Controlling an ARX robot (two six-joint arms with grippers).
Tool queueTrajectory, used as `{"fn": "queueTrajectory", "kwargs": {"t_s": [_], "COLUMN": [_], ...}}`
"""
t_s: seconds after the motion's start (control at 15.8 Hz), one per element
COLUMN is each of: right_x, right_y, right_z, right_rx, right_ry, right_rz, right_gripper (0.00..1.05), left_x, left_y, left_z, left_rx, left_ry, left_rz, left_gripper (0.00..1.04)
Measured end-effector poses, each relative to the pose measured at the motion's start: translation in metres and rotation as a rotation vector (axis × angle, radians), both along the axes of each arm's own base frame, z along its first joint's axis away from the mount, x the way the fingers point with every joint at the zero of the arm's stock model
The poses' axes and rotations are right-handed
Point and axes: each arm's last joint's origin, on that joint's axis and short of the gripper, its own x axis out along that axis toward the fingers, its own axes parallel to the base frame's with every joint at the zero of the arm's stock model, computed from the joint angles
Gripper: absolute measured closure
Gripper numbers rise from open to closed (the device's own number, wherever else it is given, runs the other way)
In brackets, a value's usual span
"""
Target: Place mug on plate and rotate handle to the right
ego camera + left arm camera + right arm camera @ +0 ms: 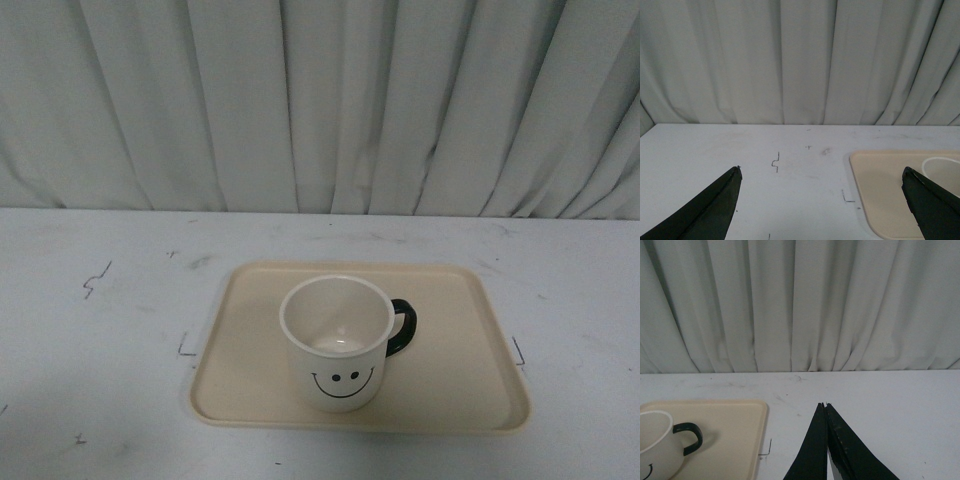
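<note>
Cream smiley mug (336, 343) upright on plate (455, 330), black handle (402, 327) right.

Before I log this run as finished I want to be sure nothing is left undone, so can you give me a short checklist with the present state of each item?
1. Mug on the plate: ok, it stands inside the rim.
2. Mug upright: ok, its opening faces up.
3. Handle turned to the right: ok in the front view.
4. Left pincer clear of the mug: ok, open over the table, empty.
5. Right pincer clear of the mug: ok, shut, off to the side of the plate.
6. Mug empty: cannot tell for certain; only a pale bottom shows inside.
</note>
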Motion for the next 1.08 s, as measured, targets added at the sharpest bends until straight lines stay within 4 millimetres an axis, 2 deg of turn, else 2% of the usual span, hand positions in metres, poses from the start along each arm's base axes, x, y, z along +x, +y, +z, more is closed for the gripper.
{"fn": "queueTrajectory", "kwargs": {"t_s": [0.76,0.89,1.08], "right_x": [-0.019,-0.029,-0.03], "right_y": [0.0,0.0,0.0], "right_z": [0.001,-0.003,-0.002], "right_rx": [0.0,0.0,0.0], "right_ry": [-0.004,0.016,0.003], "right_rz": [0.0,0.003,0.003], "right_gripper": [1.03,1.03,1.03], "left_x": [0.0,0.0,0.0], "left_y": [0.0,0.0,0.0], "left_z": [0.0,0.0,0.0], "left_rx": [0.0,0.0,0.0], "left_ry": [0.0,0.0,0.0], "left_rz": [0.0,0.002,0.0], "left_gripper": [0.07,0.07,0.07]}}
